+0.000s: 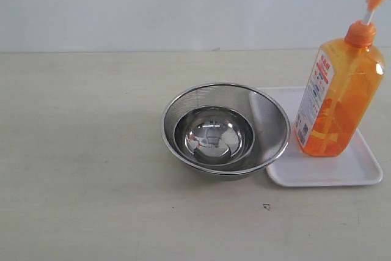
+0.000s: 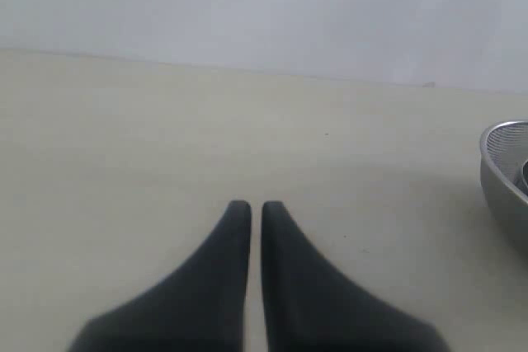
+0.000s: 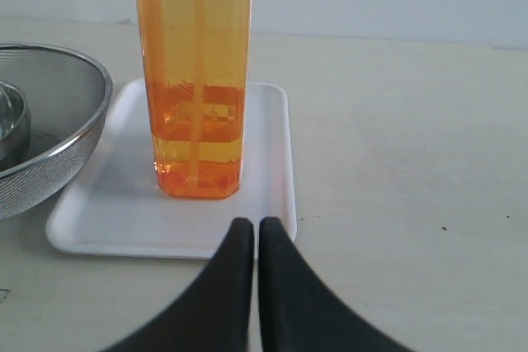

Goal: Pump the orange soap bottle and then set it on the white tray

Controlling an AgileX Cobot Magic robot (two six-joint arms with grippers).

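soap bottle (image 1: 342, 102) with unreadable white-red label (image 1: 313, 96) stands on white tray (image 1: 342, 172); both jaws together.

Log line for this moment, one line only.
orange soap bottle: upright on white tray | left claw: shut, empty | right claw: shut, empty, clear of bottle | steel bowl: inside mesh bowl
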